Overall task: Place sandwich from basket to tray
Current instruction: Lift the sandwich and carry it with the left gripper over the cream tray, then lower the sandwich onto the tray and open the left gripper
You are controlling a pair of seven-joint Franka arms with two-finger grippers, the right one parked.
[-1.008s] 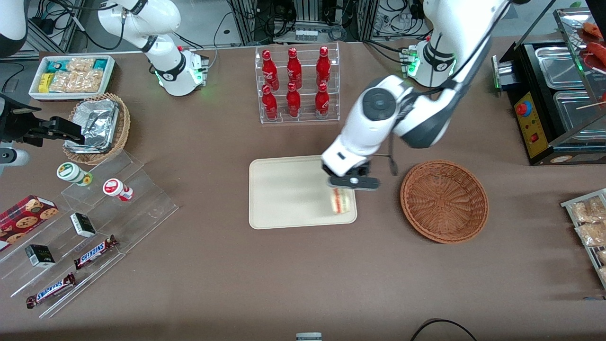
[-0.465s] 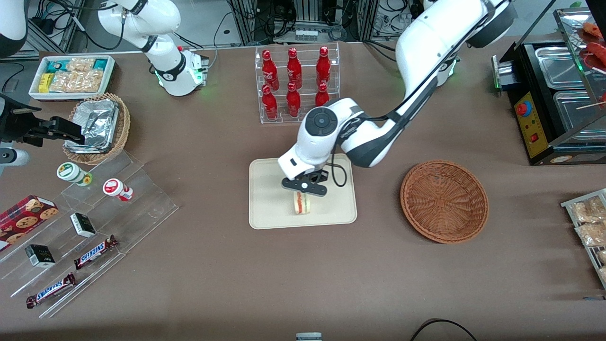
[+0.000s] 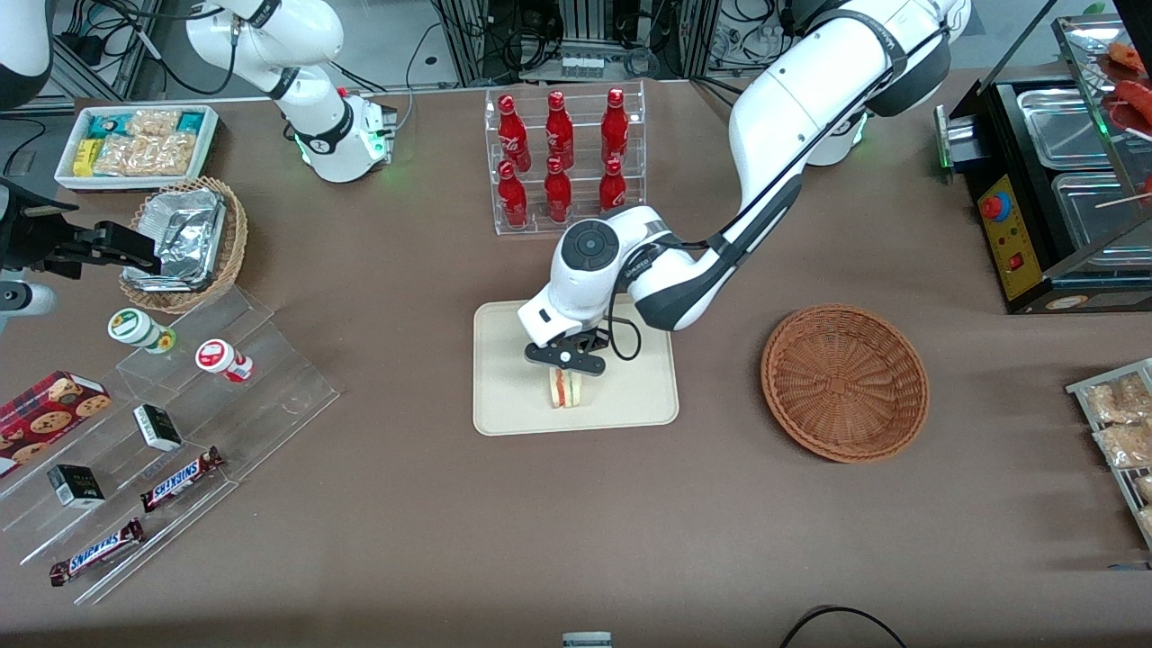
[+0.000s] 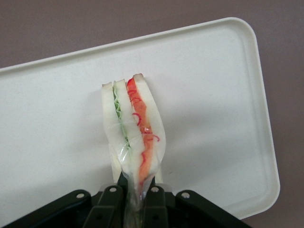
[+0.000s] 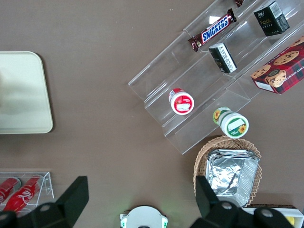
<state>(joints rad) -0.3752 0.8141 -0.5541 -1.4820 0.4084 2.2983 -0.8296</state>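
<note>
The sandwich (image 3: 565, 389) is a wrapped wedge of white bread with a red-orange and green filling stripe. My left gripper (image 3: 565, 358) is shut on its wrapped end and holds it over the cream tray (image 3: 513, 378), at or just above the tray's surface. In the left wrist view the sandwich (image 4: 134, 128) hangs from the gripper (image 4: 137, 199) with the tray (image 4: 213, 109) under it. The reddish-brown wicker basket (image 3: 844, 382) stands empty beside the tray, toward the working arm's end of the table. The tray's edge also shows in the right wrist view (image 5: 23, 95).
A clear rack of red bottles (image 3: 562, 162) stands farther from the front camera than the tray. Clear stepped shelves with snacks (image 3: 171, 423), a foil-lined tan basket (image 3: 184, 243) and a white bin of packets (image 3: 135, 144) lie toward the parked arm's end. A black appliance (image 3: 1053, 180) stands at the working arm's end.
My gripper has carried the sandwich from the tray's edge nearest the basket to above the tray's middle, and lower. The basket and tray have not moved.
</note>
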